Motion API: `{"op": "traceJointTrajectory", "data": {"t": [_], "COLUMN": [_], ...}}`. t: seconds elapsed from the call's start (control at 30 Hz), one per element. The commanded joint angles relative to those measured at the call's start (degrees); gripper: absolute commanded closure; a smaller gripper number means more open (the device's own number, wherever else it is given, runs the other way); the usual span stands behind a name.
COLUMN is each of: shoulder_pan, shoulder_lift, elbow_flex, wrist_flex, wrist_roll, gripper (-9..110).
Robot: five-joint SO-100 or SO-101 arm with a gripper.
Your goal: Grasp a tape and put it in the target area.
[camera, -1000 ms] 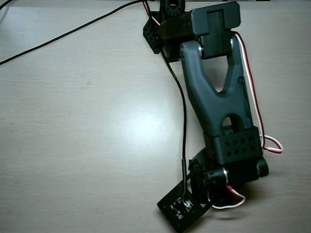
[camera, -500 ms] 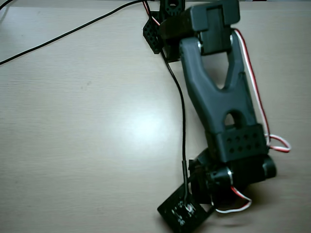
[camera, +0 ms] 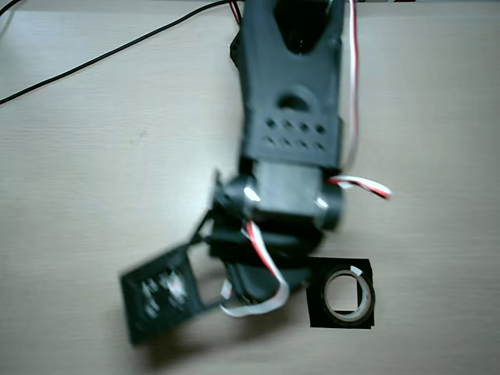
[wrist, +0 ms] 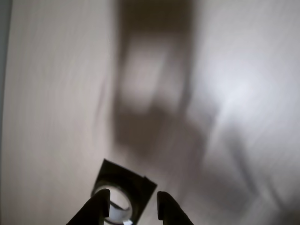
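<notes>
Item 1, the tape (camera: 349, 296): a thin black ring with a pale inner rim and a small white mark on its upper right edge. In the overhead view it lies flat inside the target area (camera: 319, 309), toward the lower right of the table (camera: 94, 156). Its rim overlaps the square's right and upper strips rather than sitting centred. In the wrist view the tape (wrist: 117, 206) shows at the bottom edge, partly hidden behind the left fingertip.

Item 2, the target area: a square outline of black strips with a bare tan middle showing through the ring. In the wrist view the target area (wrist: 136, 180) appears as a dark tilted square just beyond the fingertips.

Item 3, the gripper (wrist: 133, 204): two dark fingertips rise from the bottom edge of the wrist view, parted by a moderate gap with nothing between them. The ring lies on the table beyond the left tip, not held.

Item 4, the arm (camera: 293, 101): a blurred black body running from the far edge down the middle of the overhead view, with red and white wires alongside.

Item 5, a black cable (camera: 101, 56): crosses the far left of the table.
</notes>
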Motion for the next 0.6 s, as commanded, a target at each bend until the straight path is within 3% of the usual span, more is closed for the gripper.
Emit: {"op": "traceJointTrajectory", "data": {"t": [0.0, 0.57], "shoulder_pan": [1.9, 8.3], "shoulder_lift": [6.2, 7.9], "elbow_flex": [4.3, 8.5], "wrist_flex": [-2.5, -6.1], "wrist_roll": [0.4, 1.2], "gripper": [90, 89]}}
